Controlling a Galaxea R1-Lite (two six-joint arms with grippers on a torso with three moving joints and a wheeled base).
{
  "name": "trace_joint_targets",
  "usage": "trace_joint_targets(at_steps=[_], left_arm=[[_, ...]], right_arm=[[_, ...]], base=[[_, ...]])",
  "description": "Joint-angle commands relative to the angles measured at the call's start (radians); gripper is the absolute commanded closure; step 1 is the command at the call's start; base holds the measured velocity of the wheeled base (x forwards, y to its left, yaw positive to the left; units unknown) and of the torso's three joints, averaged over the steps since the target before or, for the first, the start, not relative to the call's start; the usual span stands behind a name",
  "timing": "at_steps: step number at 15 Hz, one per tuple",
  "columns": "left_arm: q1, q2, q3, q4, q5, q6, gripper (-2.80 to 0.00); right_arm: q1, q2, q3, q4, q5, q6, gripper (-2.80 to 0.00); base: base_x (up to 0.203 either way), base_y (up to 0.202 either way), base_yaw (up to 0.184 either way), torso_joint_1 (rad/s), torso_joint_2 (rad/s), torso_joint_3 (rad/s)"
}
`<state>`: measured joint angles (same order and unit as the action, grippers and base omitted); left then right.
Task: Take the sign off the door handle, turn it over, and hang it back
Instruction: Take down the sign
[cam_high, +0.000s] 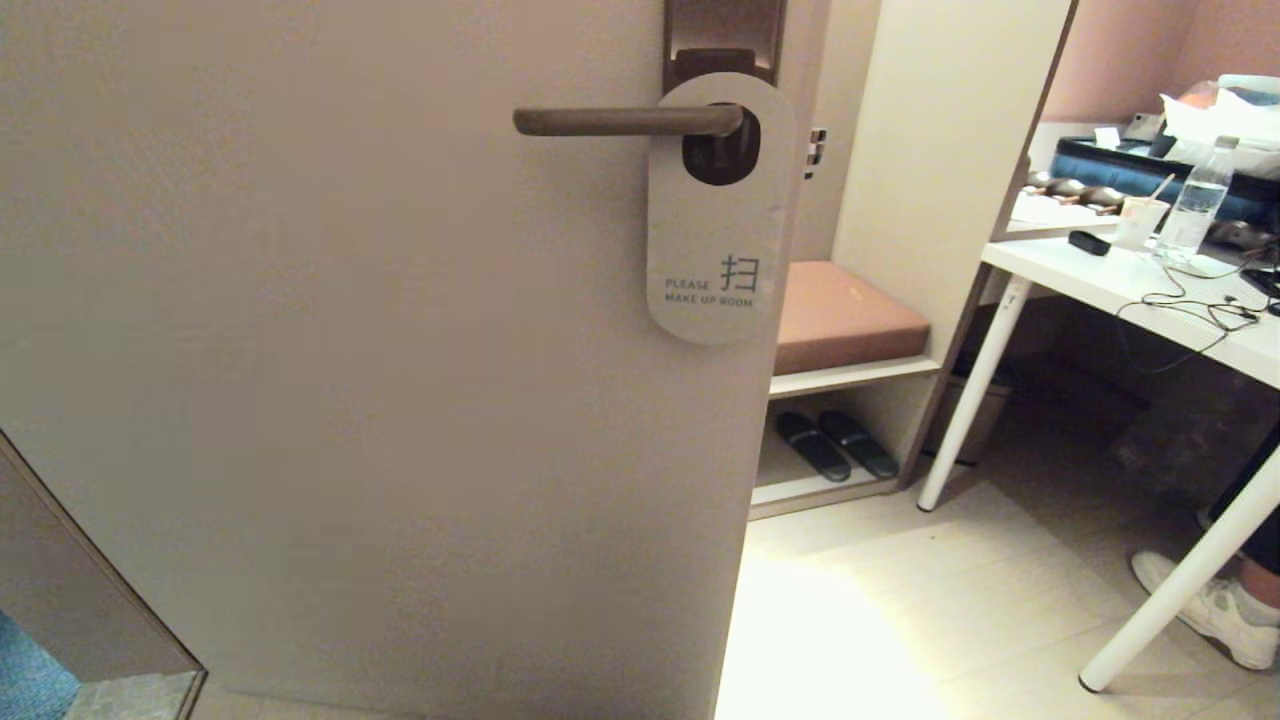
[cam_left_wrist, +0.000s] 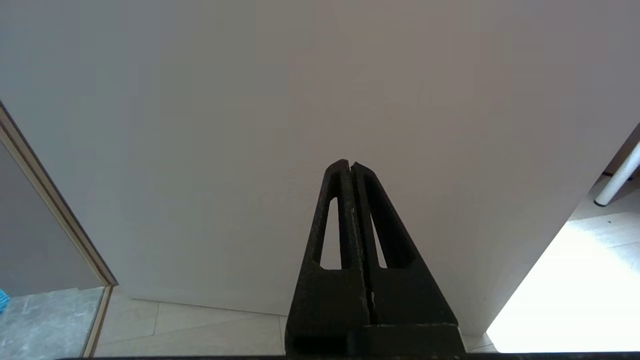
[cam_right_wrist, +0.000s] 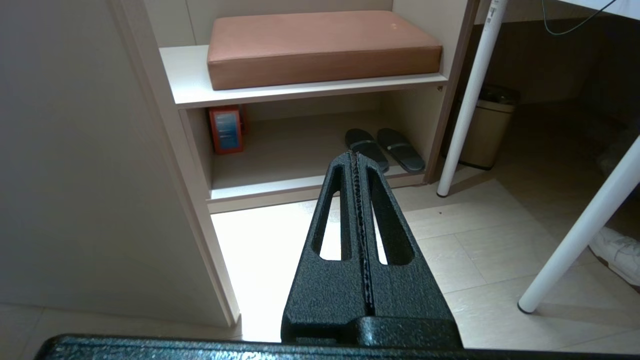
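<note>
**Sign's still on the handle, neither arm near it**

Nearest to the cameras are the two grippers, and neither shows up in the head view at all. The left gripper (cam_left_wrist: 351, 165), black with slotted wedge-shaped fingers, has them pressed together with nothing between, pointing at a blank stretch of the plain off-white door (cam_left_wrist: 320, 100), low down near the floor. The right gripper (cam_right_wrist: 356, 156) looks the same, fingers pressed flat together and empty, aimed past the door edge at the pale tiled floor (cam_right_wrist: 475, 240) and a white shelf unit holding a pair of dark slippers (cam_right_wrist: 384, 149) under a brown cushion (cam_right_wrist: 320, 45).

Further out, in the upper middle of the head view, the flat rounded off-white card sign (cam_high: 718, 230) hangs by its big hole on the slim dark brown metal lever handle (cam_high: 625, 121), close to the tall brown backplate (cam_high: 724, 35). The "PLEASE MAKE UP ROOM" side faces out.

My guess on handling: it's thin card, so very light, a bit bendy, smooth and easy to crease. I'd pinch the lower rounded end edge-on, gently, then slide it along the lever toward the free tip at the frame's left.
</note>
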<state>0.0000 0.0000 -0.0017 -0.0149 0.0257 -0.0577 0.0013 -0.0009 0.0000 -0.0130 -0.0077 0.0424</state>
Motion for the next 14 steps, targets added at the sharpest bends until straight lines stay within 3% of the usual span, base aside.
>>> trace_joint_targets(at_steps=[1, 14], left_arm=[[0.001, 0.000, 0.000, 0.000, 0.000, -0.001, 0.00], [0.000, 0.000, 0.000, 0.000, 0.000, -0.001, 0.00]], right_arm=[[0.001, 0.001, 0.000, -0.001, 0.000, 0.001, 0.00], [0.000, 0.001, 0.000, -0.001, 0.000, -0.002, 0.00]], base=[[0.000, 0.000, 0.000, 0.000, 0.00, 0.000], [0.000, 0.000, 0.000, 0.000, 0.00, 0.000]])
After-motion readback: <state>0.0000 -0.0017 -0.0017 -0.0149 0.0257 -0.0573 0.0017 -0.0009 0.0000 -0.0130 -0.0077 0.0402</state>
